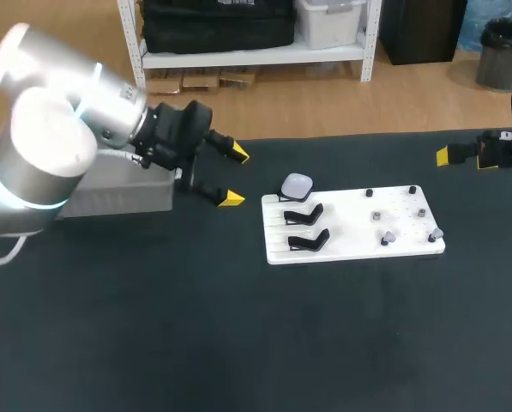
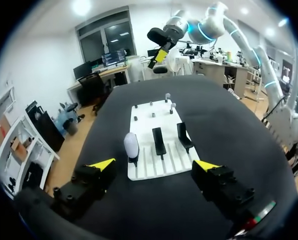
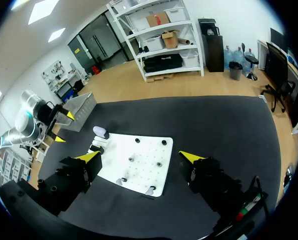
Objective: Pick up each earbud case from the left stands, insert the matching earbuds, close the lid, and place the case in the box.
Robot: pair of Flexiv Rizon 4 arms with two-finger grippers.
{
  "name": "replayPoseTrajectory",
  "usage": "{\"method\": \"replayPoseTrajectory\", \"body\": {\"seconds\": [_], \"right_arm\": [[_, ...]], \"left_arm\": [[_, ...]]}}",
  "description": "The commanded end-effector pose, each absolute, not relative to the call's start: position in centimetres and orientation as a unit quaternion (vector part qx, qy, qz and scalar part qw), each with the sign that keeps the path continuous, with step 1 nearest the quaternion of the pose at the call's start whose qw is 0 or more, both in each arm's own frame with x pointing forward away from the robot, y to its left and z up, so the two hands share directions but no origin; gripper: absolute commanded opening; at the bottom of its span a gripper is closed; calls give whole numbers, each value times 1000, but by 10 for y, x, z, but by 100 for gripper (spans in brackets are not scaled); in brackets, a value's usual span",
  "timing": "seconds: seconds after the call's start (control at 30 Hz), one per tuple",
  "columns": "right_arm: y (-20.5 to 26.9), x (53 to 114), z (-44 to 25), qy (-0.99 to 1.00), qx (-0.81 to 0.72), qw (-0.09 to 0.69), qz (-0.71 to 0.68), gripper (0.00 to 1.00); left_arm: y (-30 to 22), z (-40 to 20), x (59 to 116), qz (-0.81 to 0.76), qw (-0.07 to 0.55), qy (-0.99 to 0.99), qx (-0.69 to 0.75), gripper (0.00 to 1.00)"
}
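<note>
Looks down on a black table (image 1: 238,343). From the left side, a large silver left arm (image 1: 58,129), partly covering a grey box (image 1: 123,193) at the table's left edge. At the arm's end, the left gripper (image 1: 235,177), hanging over bare table near the left end of a white board (image 1: 350,215), yellow-tipped fingers spread wide and clamped on nothing. At the table's far right edge, the right gripper (image 3: 140,156), well apart from the board, fingers likewise spread wide and holding nothing. On the board's left part, three black stands in a row. On the stand farthest from the robot, a pale, rounded earbud case (image 1: 297,184), touched by neither gripper. On the board's right part, several small pegs (image 1: 388,238), some grey-topped, too small to make out as earbuds.
</note>
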State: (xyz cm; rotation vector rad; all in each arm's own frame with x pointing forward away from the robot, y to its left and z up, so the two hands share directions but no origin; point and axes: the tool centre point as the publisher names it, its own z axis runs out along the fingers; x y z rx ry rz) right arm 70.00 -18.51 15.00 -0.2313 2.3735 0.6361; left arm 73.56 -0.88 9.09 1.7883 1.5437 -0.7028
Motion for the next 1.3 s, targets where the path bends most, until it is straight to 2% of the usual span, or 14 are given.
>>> {"method": "replayPoseTrajectory", "body": {"seconds": [0.03, 0.33, 0.6, 1.3], "right_arm": [[-185, 700, 150, 908, -88, 330, 243, 100], [-185, 700, 150, 908, -88, 330, 243, 100], [-185, 700, 150, 908, -88, 330, 243, 100], [-185, 700, 150, 908, -88, 330, 243, 100]], "left_arm": [[-10, 91, 740, -288, 307, 583, 695, 100], [-11, 89, 739, -276, 304, 596, 690, 100], [-19, 74, 744, -266, 338, 673, 602, 100], [-61, 53, 774, -308, 372, 643, 595, 100]]}}
